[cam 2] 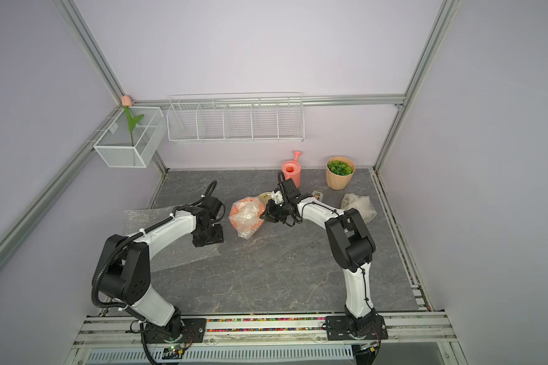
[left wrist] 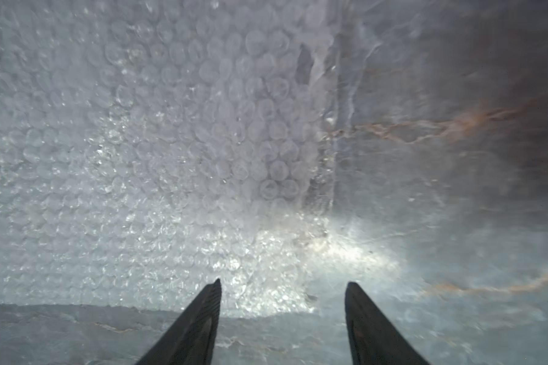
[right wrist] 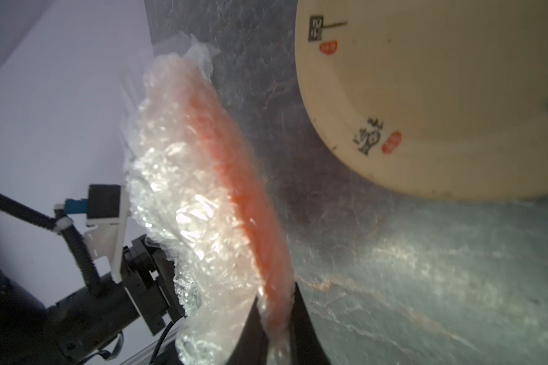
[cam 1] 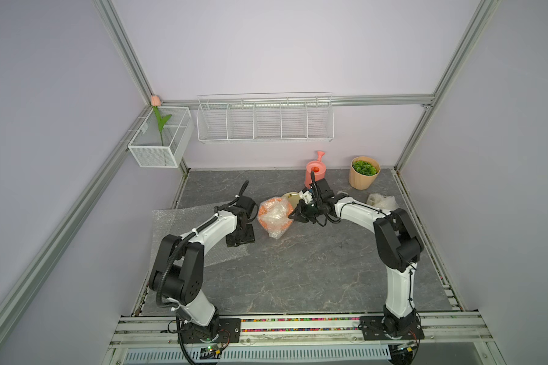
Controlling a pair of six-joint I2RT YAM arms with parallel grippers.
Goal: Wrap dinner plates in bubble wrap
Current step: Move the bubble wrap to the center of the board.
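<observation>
The wrapped orange plate is mid-frame above the desk, its rim pinched by the right fingers. The cream plate lies just behind. The left fingers gape, empty, over the flat bubble wrap edge at centre-left. The desk's lower half lies open. A watering can and plant pot sit upper right.

cream plate cropped, bubble wrap blurred

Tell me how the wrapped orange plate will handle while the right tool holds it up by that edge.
Likely slippery: the right tool pinches the orange plate through bubble wrap, so the rim may slide inside. Plate probably stiff but fragile; the loose wrap could flop open.
</observation>
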